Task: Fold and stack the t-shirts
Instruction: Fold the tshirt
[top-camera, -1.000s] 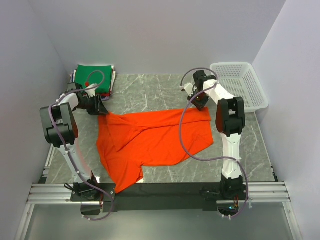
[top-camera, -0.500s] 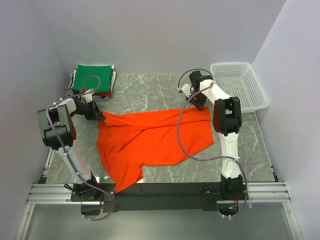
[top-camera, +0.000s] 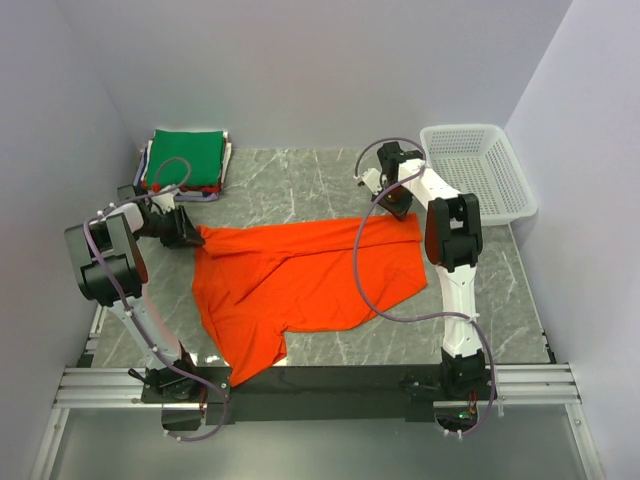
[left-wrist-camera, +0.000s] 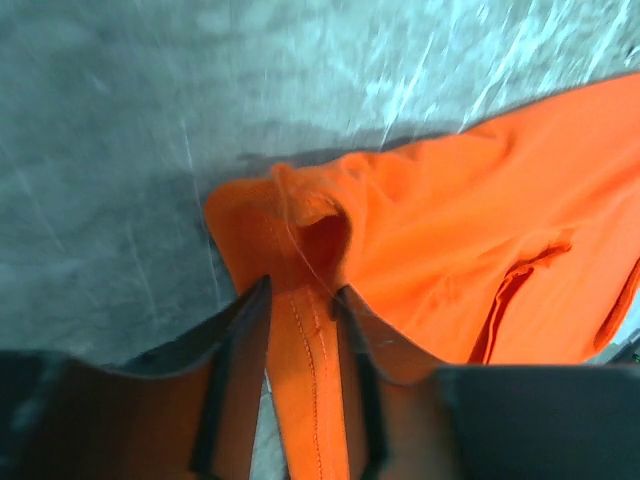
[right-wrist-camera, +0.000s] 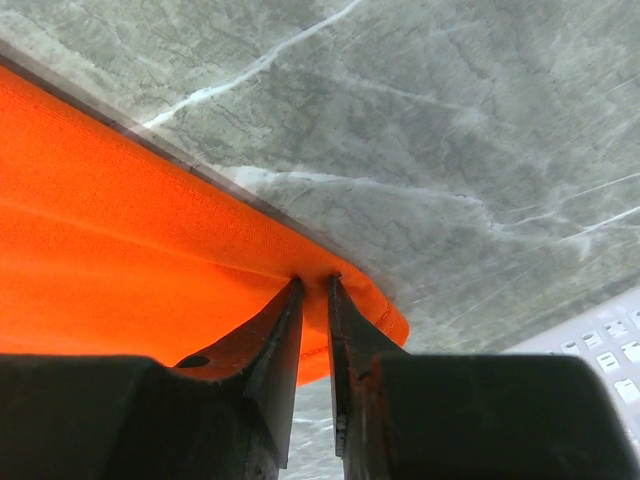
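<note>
A bright orange t-shirt (top-camera: 300, 280) lies spread across the middle of the table. My left gripper (top-camera: 192, 233) is at the shirt's far left corner. In the left wrist view its jaws (left-wrist-camera: 300, 290) stand apart, and a flat strip of the stitched hem (left-wrist-camera: 310, 350) lies between them. My right gripper (top-camera: 398, 208) is at the shirt's far right corner. Its fingers (right-wrist-camera: 315, 280) are pinched on the orange edge (right-wrist-camera: 200, 230). A stack of folded t-shirts with a green one (top-camera: 185, 158) on top sits at the back left.
A white lattice basket (top-camera: 480, 170) stands at the back right, beside the right arm. The folded stack is just behind the left arm. Grey marble table (top-camera: 300, 185) shows behind the shirt. Walls close in on the left, right and back.
My left gripper slid left and slightly nearer, and the shirt's left corner came with it. The right gripper held still on its corner.
</note>
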